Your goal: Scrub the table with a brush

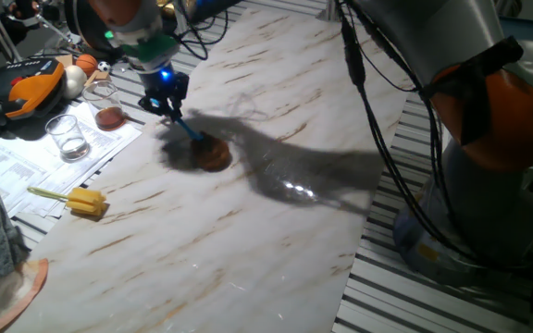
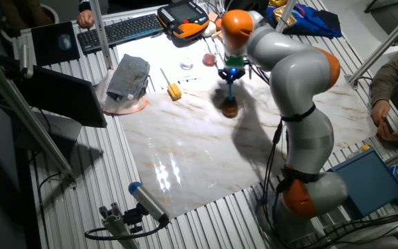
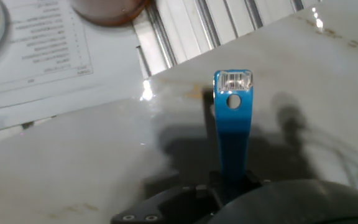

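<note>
The brush has a thin bright-blue handle (image 1: 187, 129) and a round reddish-brown head (image 1: 214, 154). Its head rests on the white marble-patterned table (image 1: 248, 231) near the table's far edge. My gripper (image 1: 168, 105) is shut on the upper end of the handle and holds the brush slanted. In the other fixed view the brush (image 2: 230, 102) stands under the gripper (image 2: 231, 76) on the table (image 2: 185, 152). In the hand view the blue handle (image 3: 233, 124) sticks out from the fingers over the table (image 3: 92, 162); the head is hidden.
A yellow sponge on a stick (image 1: 80, 200) lies at the table's left edge. Two glasses (image 1: 68, 136) and papers (image 1: 26, 162) sit beyond it. A grey cloth (image 2: 128, 75) lies on a plate. An orange pendant (image 1: 30, 85) lies behind.
</note>
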Robot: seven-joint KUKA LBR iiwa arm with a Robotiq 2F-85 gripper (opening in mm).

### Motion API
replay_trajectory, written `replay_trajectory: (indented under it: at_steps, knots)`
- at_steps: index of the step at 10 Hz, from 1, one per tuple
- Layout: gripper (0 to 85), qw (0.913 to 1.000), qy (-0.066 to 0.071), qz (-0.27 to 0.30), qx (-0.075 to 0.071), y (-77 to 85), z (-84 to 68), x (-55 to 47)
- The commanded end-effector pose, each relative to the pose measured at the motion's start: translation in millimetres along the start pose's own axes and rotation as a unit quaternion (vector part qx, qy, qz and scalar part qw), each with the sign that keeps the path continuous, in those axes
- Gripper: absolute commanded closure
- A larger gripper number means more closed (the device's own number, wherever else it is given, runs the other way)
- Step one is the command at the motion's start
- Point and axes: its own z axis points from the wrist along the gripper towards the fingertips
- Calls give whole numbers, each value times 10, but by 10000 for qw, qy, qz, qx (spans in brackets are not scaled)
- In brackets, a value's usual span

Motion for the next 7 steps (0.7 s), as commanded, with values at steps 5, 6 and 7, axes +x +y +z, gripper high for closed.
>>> replay_trajectory:
  at_steps: [5, 6, 7]
  knots:
    - [850, 9990, 138, 430, -68, 100, -104, -274]
    - [850, 9982, 127, 584, 28, 193, -138, -256]
    - [850, 9971, 166, 745, 54, 283, -177, -211]
